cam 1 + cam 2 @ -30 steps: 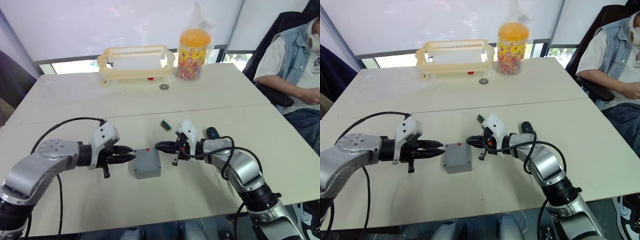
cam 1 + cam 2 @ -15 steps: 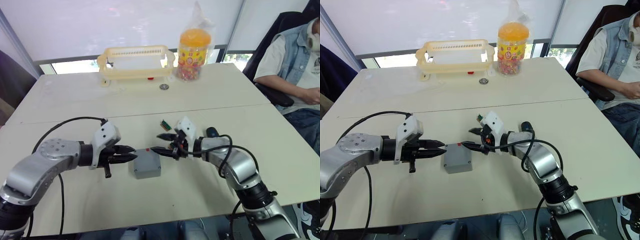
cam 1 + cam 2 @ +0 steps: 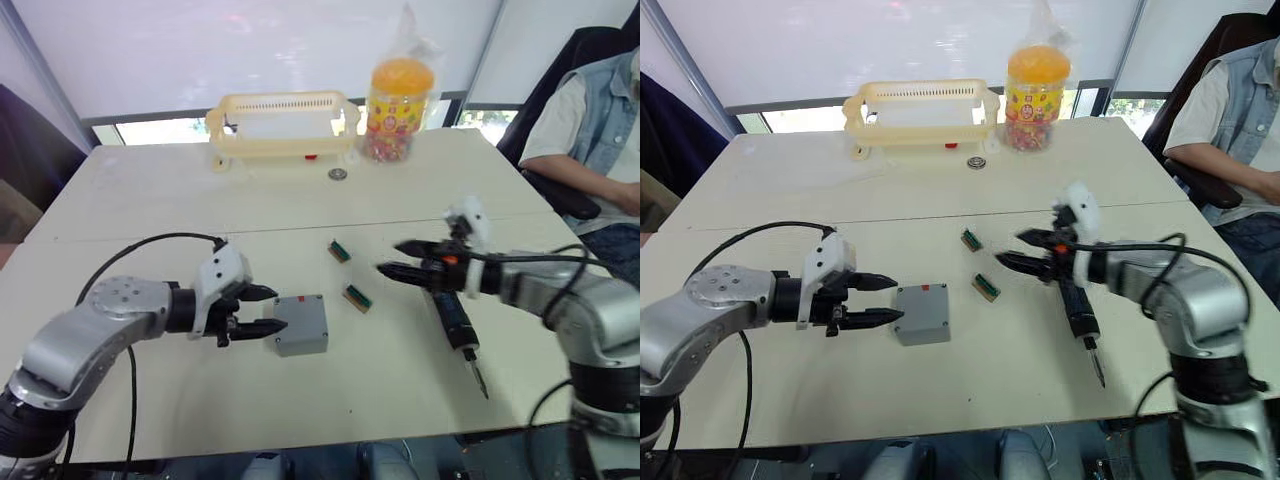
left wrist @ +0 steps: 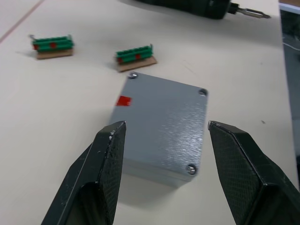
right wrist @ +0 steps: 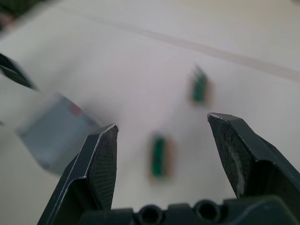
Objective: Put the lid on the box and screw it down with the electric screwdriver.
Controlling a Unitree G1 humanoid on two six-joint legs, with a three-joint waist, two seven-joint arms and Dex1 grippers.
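Right gripper hovers wide open and empty above the electric screwdriver: drop squarely over its barrel, while the open, empty left gripper hovers beside the lidded box.

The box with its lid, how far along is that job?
The lid already sits on the box, with screw heads showing in three of its corners; the fourth is hidden. The left hand is open beside the box, and the right hand is open, above the table. The electric screwdriver lies on the table, unheld. Any tightening left needs it picked up first.
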